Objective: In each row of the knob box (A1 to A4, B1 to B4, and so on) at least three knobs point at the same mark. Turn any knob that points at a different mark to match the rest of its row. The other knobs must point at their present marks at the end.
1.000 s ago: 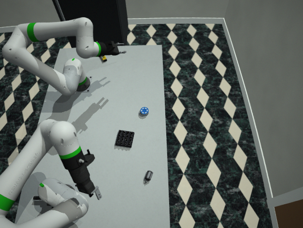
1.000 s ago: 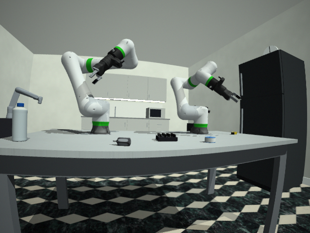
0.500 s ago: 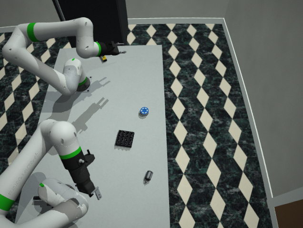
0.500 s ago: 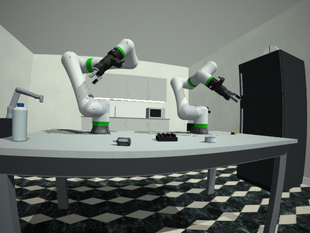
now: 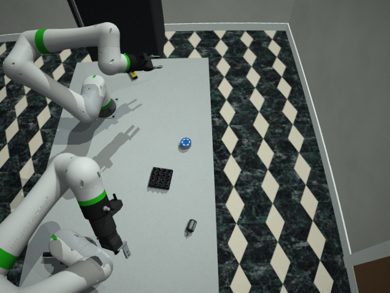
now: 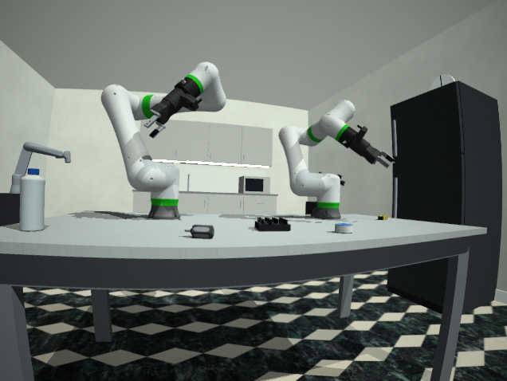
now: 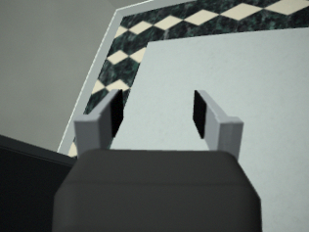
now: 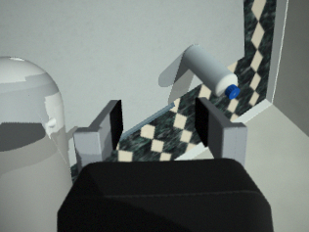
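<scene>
Top view: my left gripper point(image 5: 159, 62) point(image 6: 389, 163) point(image 7: 157, 104) and right gripper point(image 5: 122, 252) point(image 6: 151, 129) point(image 8: 158, 114), both released, are well apart from the knob box point(image 5: 160, 178) point(image 6: 272, 225); I should first move one of them over it.

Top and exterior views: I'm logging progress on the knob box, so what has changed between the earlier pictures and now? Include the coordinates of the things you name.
The right claw turned and shifted slightly. The knob box point(image 5: 160, 178) point(image 6: 272, 225) and the left claw point(image 5: 157, 62) point(image 6: 385, 159) point(image 7: 157, 104) stayed where they were, both claws open, with nothing taken hold of or let go. Single knob directions are too small to tell.
</scene>
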